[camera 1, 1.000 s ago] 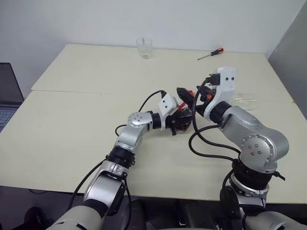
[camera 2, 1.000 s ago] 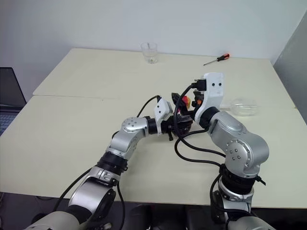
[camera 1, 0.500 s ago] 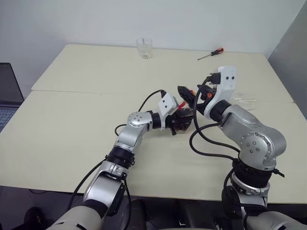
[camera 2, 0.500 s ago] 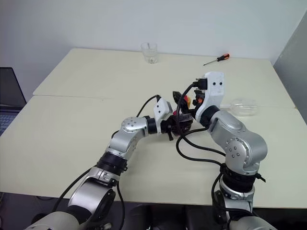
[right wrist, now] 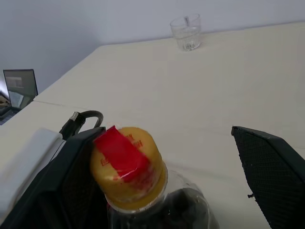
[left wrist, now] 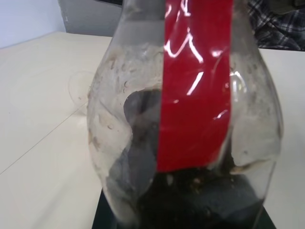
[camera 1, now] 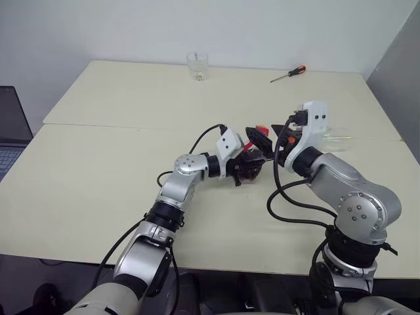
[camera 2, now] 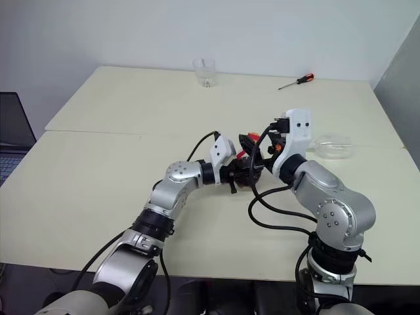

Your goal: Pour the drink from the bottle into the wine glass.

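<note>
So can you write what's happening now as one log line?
left gripper: shut on bottle | right gripper: open around cap | cap: on | wine glass: lying on table

Table: pale cream top, two slabs joined at a seam. Tumbler: clear, upright at far edge. Screwdriver: red-handled, lying right of tumbler. Wine glass: clear, on its side, nearer and right of screwdriver.

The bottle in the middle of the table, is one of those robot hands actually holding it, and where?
Yes. The left gripper is shut on the bottle around its round body. The right gripper is open around the yellow cap, not gripping it.
</note>
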You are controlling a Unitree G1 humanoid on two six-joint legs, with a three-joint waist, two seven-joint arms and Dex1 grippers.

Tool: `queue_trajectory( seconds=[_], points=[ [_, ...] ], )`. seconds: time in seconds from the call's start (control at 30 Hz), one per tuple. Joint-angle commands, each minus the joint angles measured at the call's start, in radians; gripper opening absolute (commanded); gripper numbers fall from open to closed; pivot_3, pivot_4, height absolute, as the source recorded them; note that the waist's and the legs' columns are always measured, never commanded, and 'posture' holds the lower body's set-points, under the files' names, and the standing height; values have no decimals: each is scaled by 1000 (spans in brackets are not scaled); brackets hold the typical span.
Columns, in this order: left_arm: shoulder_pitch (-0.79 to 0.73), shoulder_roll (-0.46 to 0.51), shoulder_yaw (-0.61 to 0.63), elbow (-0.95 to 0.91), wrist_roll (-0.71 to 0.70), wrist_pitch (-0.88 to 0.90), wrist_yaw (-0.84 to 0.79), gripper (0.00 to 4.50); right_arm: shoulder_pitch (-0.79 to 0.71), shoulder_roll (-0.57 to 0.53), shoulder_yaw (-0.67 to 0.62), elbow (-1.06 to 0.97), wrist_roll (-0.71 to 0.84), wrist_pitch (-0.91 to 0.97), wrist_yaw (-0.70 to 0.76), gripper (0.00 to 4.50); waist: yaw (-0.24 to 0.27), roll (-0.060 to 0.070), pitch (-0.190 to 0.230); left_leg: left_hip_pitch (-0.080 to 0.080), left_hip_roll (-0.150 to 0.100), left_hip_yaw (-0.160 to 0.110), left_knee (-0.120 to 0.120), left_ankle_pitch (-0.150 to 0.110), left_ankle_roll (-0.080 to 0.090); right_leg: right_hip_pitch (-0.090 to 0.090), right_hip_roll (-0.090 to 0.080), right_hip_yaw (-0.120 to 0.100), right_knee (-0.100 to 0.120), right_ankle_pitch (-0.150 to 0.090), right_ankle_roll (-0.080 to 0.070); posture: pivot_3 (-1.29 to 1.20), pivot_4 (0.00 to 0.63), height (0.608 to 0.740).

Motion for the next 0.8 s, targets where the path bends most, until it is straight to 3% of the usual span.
queue_trajectory(
  seconds=[0.03,0.37,0.4,0.5,0.8],
  points=[
    [-11,-5,9,-49,-13,-10,2,809,-3,-15,-38,-65,36,7,-6,4500,0,0,0,0,0,0,0,0,0,0,0,0,0,0,0,0,150,740],
    [-15,-8,9,-45,-13,-12,-2,809,-3,-44,-37,-138,116,54,-3,4500,0,0,0,0,0,0,0,0,0,0,0,0,0,0,0,0,150,740],
    [-15,-9,9,-44,-13,-12,-1,809,-7,-45,-37,-145,128,60,-2,4325,0,0,0,0,0,0,0,0,0,0,0,0,0,0,0,0,150,740],
    [-13,-10,9,-40,-13,-13,-1,809,-16,-54,-38,-162,156,70,0,3575,0,0,0,0,0,0,0,0,0,0,0,0,0,0,0,0,150,740],
    [-8,-1,12,-31,-11,-15,-3,809,-33,-117,-95,-147,183,46,-15,254,0,0,0,0,0,0,0,0,0,0,0,0,0,0,0,0,150,740]
  ],
)
